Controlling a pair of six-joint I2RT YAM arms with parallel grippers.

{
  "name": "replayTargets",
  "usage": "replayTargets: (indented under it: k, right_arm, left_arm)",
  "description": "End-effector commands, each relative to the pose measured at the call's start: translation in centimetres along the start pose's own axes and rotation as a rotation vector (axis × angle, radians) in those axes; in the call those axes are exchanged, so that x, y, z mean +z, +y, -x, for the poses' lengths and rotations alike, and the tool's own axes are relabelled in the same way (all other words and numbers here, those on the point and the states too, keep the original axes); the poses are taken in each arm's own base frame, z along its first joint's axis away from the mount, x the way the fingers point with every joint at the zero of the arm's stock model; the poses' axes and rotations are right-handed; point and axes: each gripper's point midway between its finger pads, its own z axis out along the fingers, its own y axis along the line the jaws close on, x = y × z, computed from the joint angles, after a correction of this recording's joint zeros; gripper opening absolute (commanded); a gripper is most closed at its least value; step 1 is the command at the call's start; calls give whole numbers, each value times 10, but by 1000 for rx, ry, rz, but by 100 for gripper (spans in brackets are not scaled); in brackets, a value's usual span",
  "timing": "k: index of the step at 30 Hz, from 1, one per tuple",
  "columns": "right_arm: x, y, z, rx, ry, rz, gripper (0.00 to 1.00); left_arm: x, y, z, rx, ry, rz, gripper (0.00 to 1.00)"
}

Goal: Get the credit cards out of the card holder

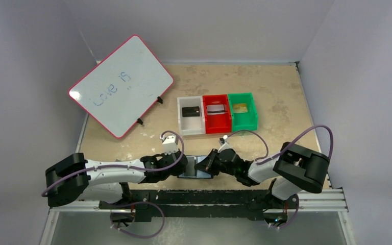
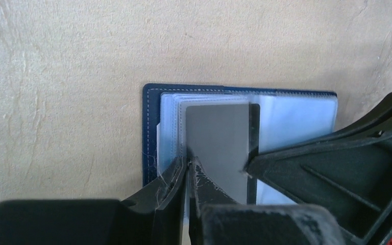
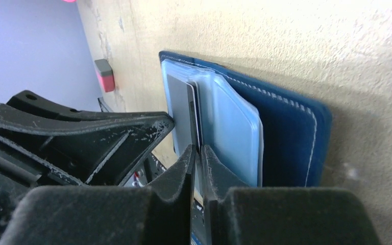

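Note:
The dark blue card holder lies open on the table between my two grippers, its light blue pockets fanned up. A grey credit card stands among the leaves. My left gripper is shut on a thin pocket leaf at that card's left edge. From the other side, my right gripper is shut on the grey card's thin edge, next to the blue cover. Three more cards lie in bins: black, silver and gold.
The white bin, red bin and green bin stand in a row behind the holder. A pink-rimmed whiteboard leans at the back left. A pink eraser block sits beyond the holder.

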Motion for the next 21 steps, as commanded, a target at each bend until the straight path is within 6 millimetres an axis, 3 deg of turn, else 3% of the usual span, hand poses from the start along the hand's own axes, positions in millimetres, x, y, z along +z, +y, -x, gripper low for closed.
replayTargets:
  k: [1,4,6,9,21]
  right_arm:
    - [5,30,13,0,-49,71,15]
    - [7,28,12,-1,-42,68,12]
    - [7,29,12,-8,-42,72,4]
    - [6,24,13,-19,-50,55,0]
    - [-12,0,21,-77,-46,35,0]
  left_arm:
    - [-7,-20,-5,-29,37,-94,4]
    - [-7,-17,-5,-28,36,-84,3]
    - [-7,-14,-5,-30,34,-74,3]
    - [-7,-8,-3,-30,18,-46,3]
    - [-2,16,-2,50,1,68,0]
